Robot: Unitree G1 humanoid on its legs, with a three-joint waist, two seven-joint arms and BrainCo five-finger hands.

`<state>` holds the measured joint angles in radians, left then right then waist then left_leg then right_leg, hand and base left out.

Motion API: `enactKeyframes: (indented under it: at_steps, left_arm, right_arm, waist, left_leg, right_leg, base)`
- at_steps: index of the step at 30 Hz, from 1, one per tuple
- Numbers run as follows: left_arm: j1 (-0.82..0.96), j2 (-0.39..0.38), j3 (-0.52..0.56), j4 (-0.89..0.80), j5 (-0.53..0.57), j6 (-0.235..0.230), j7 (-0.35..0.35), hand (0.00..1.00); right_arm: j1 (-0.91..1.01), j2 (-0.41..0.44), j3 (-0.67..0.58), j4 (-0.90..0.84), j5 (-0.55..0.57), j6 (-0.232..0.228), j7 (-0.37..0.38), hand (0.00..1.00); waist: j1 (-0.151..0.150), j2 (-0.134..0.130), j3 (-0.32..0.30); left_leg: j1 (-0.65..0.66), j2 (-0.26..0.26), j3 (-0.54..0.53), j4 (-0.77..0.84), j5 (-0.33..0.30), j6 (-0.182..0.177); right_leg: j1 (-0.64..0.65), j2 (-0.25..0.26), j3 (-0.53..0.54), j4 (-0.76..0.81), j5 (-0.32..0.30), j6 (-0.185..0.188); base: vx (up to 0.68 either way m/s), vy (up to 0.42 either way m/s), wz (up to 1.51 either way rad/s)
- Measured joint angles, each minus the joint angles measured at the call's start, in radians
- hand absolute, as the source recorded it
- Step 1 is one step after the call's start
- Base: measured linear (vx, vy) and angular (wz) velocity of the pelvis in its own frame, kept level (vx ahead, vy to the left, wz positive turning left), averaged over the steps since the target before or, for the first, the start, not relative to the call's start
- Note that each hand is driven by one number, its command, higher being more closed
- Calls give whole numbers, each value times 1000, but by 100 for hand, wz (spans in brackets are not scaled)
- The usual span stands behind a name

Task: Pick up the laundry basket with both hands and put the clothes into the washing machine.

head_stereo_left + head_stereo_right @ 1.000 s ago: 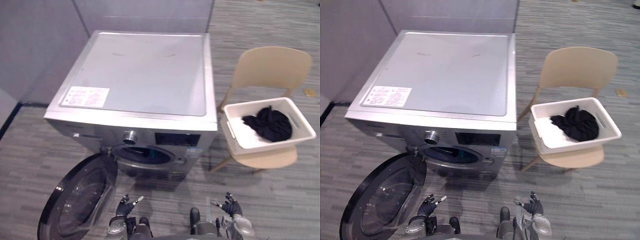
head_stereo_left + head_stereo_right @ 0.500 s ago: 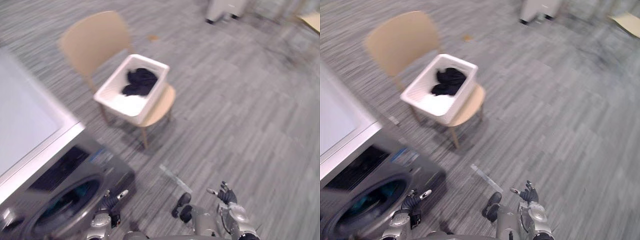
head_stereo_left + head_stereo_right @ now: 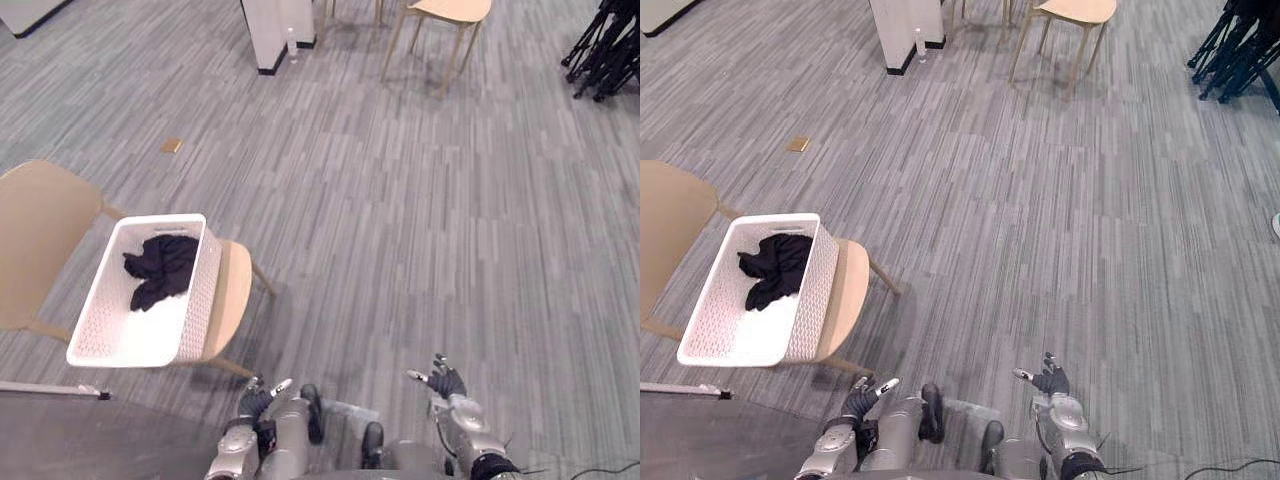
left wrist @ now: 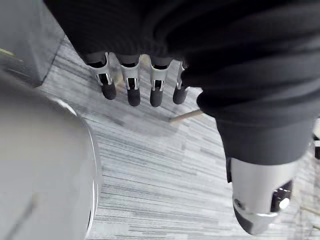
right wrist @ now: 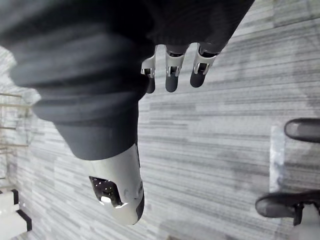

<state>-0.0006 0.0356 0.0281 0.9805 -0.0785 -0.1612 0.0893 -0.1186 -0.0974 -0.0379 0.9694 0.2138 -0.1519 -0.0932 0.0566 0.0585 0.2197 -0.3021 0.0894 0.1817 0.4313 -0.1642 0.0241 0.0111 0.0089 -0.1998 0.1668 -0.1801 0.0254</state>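
My left hand [image 3: 256, 394] and right hand [image 3: 445, 383] hang low at about 6 o'clock in the head view, well apart. Their fingers are straight and relaxed with the thumbs out, and they hold nothing; each wrist view shows bare flooring past the fingertips. The grey striped plank floor [image 3: 400, 220] takes up most of what I see. At 9 o'clock stands the tan moulded chair with wooden legs [image 3: 232, 295]. On its seat rests the white perforated plastic laundry basket [image 3: 200, 290], upright and well clear of both hands. A crumpled black garment [image 3: 160, 268] lies inside it, toward the end farther from me. A flat grey panel [image 3: 60, 440] fills the 7 o'clock corner, and I take it for an edge of the washing machine. By my reading the task has barely begun: the basket is not gripped or lifted, and the clothes are in it. I have yet to close on the chair, take the basket by both sides, carry it to the machine and load the garment.
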Motion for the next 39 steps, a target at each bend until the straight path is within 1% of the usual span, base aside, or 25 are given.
enactKeyframes:
  at_steps: [1, 3, 5, 6, 8, 10, 11, 13, 14, 15, 17, 18, 19, 20, 22, 23, 25, 26, 31, 33, 34, 35, 36, 37, 39]
  left_arm:
    - [-5, -2, 0, 0, 0, 0, 1, 0]
    - [0, 3, -14, 2, 0, 0, 3, 0]
    - [6, 18, -37, 2, 1, 3, 2, 0]
    - [8, 18, -37, 0, 2, 3, 2, 0]
    - [8, 17, -36, -4, 2, 3, 2, 0]
    - [5, 17, -34, -7, 2, 3, 3, 0]
    - [-2, 13, -32, -7, 3, 3, 4, 0]
    - [-11, 4, -34, -7, 3, 4, 5, 0]
    - [-14, 1, -34, -7, 3, 4, 5, 0]
    - [-18, -13, -29, 4, 6, 9, 8, 0]
    - [-18, -43, -17, -5, 11, 10, 6, 0]
    - [-18, -62, -18, -10, 13, 10, 6, 0]
    - [-21, -76, -21, -14, 13, 9, 5, 0]
    - [-21, -79, -27, -21, 13, 9, 4, 0]
    - [-20, -72, -67, -31, 14, 3, 6, 0]
    - [-17, -62, -87, -38, 14, 1, 7, 0]
    - [-19, -50, -105, -38, 13, 1, 9, 0]
    - [-18, -35, -106, -45, 13, -1, 14, 0]
    - [29, 33, -105, -39, 14, 0, 23, 0]
    - [49, 54, -103, -27, 22, -1, 21, 0]
    - [48, 55, -103, -26, 26, -1, 20, 0]
    - [47, 58, -105, -19, 46, 0, 19, 0]
    - [44, 60, -107, -10, 67, -1, 18, 0]
    - [43, 60, -107, -6, 76, -1, 18, 0]
    - [44, 60, -104, 1, 91, -3, 17, 0]
  right_arm:
    - [-6, 1, -2, 15, -3, 0, 1, 0]
    - [-12, 7, -4, 37, -28, 1, 2, 0]
    - [-1, 11, -4, 37, -33, 2, 5, 0]
    - [3, 7, -4, 37, -38, 2, 6, 0]
    - [2, 7, -5, 36, -38, 1, 7, 0]
    - [10, 2, -5, 35, -39, 1, 10, 0]
    - [19, -2, -5, 34, -38, 1, 10, 0]
    - [37, -6, -5, 24, -37, 0, 9, 0]
    - [49, -7, -6, 23, -37, 0, 7, 0]
    - [64, -9, -8, 27, -37, 2, 5, 0]
    - [63, -9, -45, 3, -37, 2, 0, 0]
    - [66, -9, -49, -35, -38, -1, 0, 0]
    - [65, -12, -58, -56, -38, -5, 0, 0]
    - [65, -11, -68, -63, -37, -7, -2, 0]
    - [68, -22, -85, -70, -31, -24, -17, 0]
    - [60, -37, -85, -74, -24, -29, -19, 0]
    - [54, -49, -85, -84, -16, -33, -30, 0]
    - [53, -47, -93, -85, -10, -34, -39, 0]
    - [50, -2, -107, -133, -50, -35, -62, 0]
    - [27, -19, -53, -195, -178, -24, -86, 0]
    - [26, -23, -42, -210, -199, -21, -87, 0]
    - [24, -40, -5, -266, -251, -15, -88, 0]
    - [25, -53, 25, -340, -312, -15, -91, 0]
    - [25, -61, 36, -364, -340, -15, -93, 0]
    - [15, -96, 49, -454, -461, -15, -103, 0]
  waist:
    - [2, -9, 5]
    - [13, -19, 11]
    - [1, -31, 15]
    - [-16, -29, 14]
    - [-18, -27, 11]
    - [-16, -22, 12]
    - [-16, -20, 12]
    - [-18, -18, 12]
    - [-16, -31, 5]
    - [-7, -15, -1]
    - [14, 10, -18]
    - [10, 10, -18]
    - [10, -3, -13]
    - [9, -2, -13]
    - [10, -15, -19]
    - [10, -10, -24]
    - [9, -1, -36]
    - [10, -18, -45]
    - [18, -79, -55]
    - [18, -89, -53]
    - [18, -92, -53]
    - [12, -91, -52]
    - [9, -91, -52]
    - [8, -90, -51]
    - [-8, -86, -49]
  left_leg:
    - [32, -5, 25, 16, -33, 36]
    - [135, -39, 25, 7, -73, 54]
    - [237, -82, -6, -15, -101, 93]
    - [301, -104, -71, -42, -125, 106]
    - [344, -109, -135, -82, -126, 106]
    - [375, -105, -231, -116, -126, 105]
    - [378, -97, -317, -116, -126, 104]
    - [368, -90, -413, -97, -138, 44]
    - [361, -97, -457, -75, -156, 0]
    - [354, -96, -537, -29, -214, -71]
    - [326, -71, -552, -5, -186, -123]
    - [306, -64, -553, 16, -149, -187]
    - [268, -46, -513, 39, -137, -216]
    - [253, -33, -462, 38, -139, -214]
    - [195, 17, -205, 7, -135, -205]
    - [168, 53, -18, -38, -90, -139]
    - [125, 77, 144, -67, -28, -69]
    - [116, 65, 200, -75, -15, -47]
    - [116, -8, 130, -83, -3, -27]
    - [177, -37, 119, -98, -25, 8]
    - [186, -42, 117, -103, -29, 14]
    - [213, -51, 95, -121, -41, 30]
    - [229, -54, 67, -139, -44, 34]
    - [236, -54, 55, -149, -44, 34]
    - [246, -56, -2, -169, -41, 28]
  right_leg:
    - [-19, -32, 11, 96, -30, 38]
    - [-89, -102, 8, 424, -28, 61]
    - [-169, -191, -22, 734, 62, 47]
    - [-215, -238, -55, 865, 14, 30]
    - [-257, -242, -81, 848, -35, 37]
    - [-281, -203, -85, 691, -70, 36]
    - [-296, -150, -4, 509, -75, 44]
    - [-300, -78, 146, 274, -29, 72]
    - [-285, -77, 211, 154, 55, 72]
    - [-272, -91, 195, 112, 170, 86]
    - [-275, -98, 122, 159, 144, 53]
    - [-236, -122, 49, 160, 108, 40]
    - [-199, -142, -13, 146, 103, 32]
    - [-173, -152, -44, 131, 103, 32]
    - [-80, -186, -173, 57, 103, 32]
    - [-42, -197, -252, 28, 103, 33]
    - [-12, -207, -350, 19, 87, 58]
    - [7, -232, -422, 18, 80, 74]
    - [72, -303, -543, 110, 76, 92]
    - [29, -410, -499, 391, 85, 89]
    - [15, -428, -480, 436, 91, 82]
    - [-62, -460, -382, 586, 112, 26]
    - [-149, -426, -237, 682, 40, 29]
    - [-176, -404, -191, 690, 14, 35]
    - [-238, -304, -40, 560, -45, 68]
  base:
    - [383, 179, -14]
    - [410, 226, -4]
    - [540, 211, 61]
    - [546, 131, 96]
    - [452, 8, 96]
    - [423, -74, 112]
    - [400, -171, 152]
    - [350, -200, 164]
    - [423, -336, 187]
    - [424, -327, 175]
    - [419, -315, 143]
    - [374, -306, 164]
    - [277, -241, 162]
    - [230, -172, 180]
    - [186, -92, 181]
    - [119, -27, 136]
    - [109, 69, 164]
    - [123, 121, 163]
    - [159, 125, 113]
    - [165, 135, 49]
    - [154, 98, 44]
    - [94, 35, 48]
    - [112, 30, 54]
    - [90, -14, 67]
    - [88, -83, 79]
